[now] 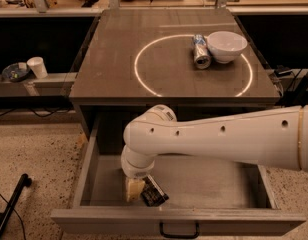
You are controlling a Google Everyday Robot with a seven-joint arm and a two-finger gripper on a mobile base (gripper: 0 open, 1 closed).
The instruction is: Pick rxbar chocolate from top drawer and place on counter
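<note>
The top drawer (204,184) stands pulled open below the counter (109,74), its dark loop handle at the front. The rxbar chocolate (155,193), a flat black bar with pale lettering, lies on the drawer floor near the front left. My gripper (135,189) reaches down into the drawer from the white arm, its pale tip right beside the left end of the bar and touching or nearly touching it. The bar's upper end shows just below the wrist.
On the counter, inside the white circle, lie a silver-blue can (200,51) on its side and a white bowl (226,46). A paper cup (38,67) and a small dish (15,71) sit on a low shelf at left. A black pole (11,206) lies on the floor.
</note>
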